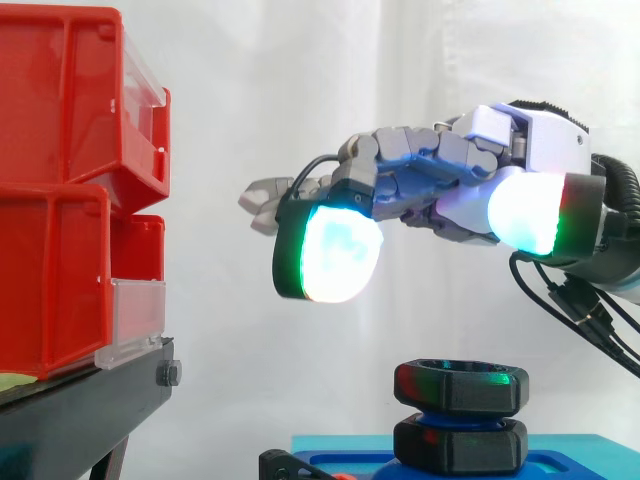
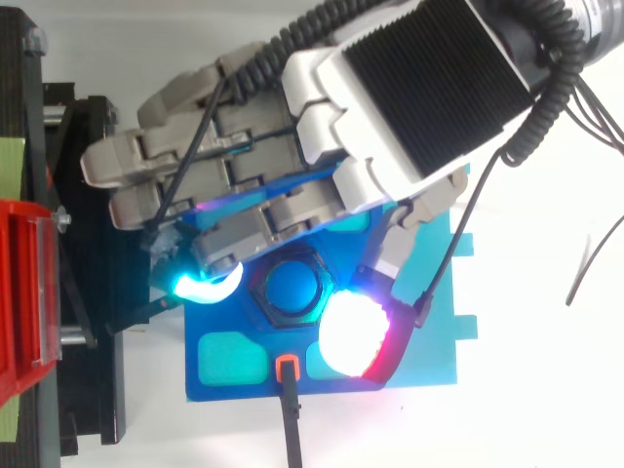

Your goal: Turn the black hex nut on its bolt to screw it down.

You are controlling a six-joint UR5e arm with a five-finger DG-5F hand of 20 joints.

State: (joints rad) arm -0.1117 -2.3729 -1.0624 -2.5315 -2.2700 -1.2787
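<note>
White curtain (image 1: 300,80) behind; robot hand (image 1: 440,168) hangs spread, empty, above the glossy black hex nut (image 1: 460,386) on its blue bolt (image 2: 292,289).

- Side view: level, close beside the hand (image 1: 440,165), facing the white curtain (image 1: 300,80) behind it.
- Top view: close above the hand, looking down.
- Both share the hand and the black hex nut (image 1: 460,385) beneath it.
</note>
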